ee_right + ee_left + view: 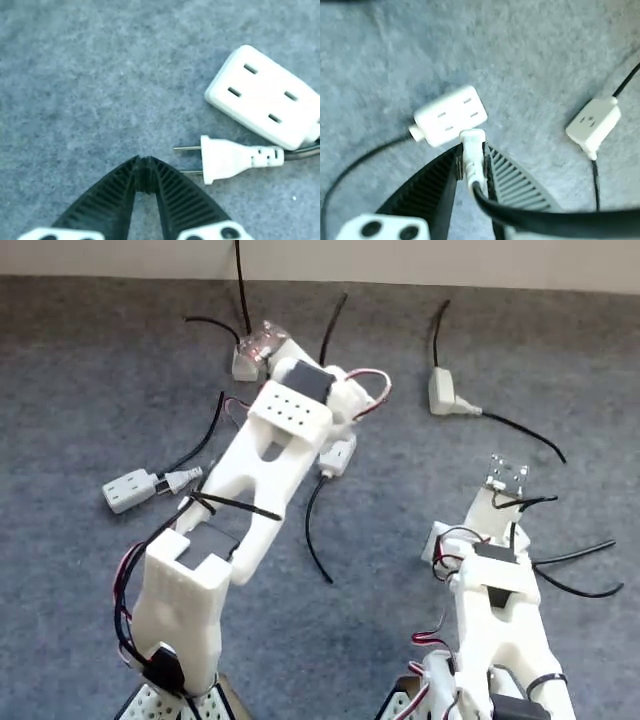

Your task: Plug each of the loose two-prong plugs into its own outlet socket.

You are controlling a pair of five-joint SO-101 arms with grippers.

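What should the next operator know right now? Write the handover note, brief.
Left gripper: shut on a white plug, its tip in the air above a white outlet, not in a slot.
Right gripper: shut, empty, above the carpet.
A loose plug lies beside a second outlet, prongs bare.
Done: neither plug is in. Left: seat both.

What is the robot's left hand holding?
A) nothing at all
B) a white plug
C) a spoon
B: in the left wrist view the left hand is shut on a white plug, held in the air above a white outlet block.
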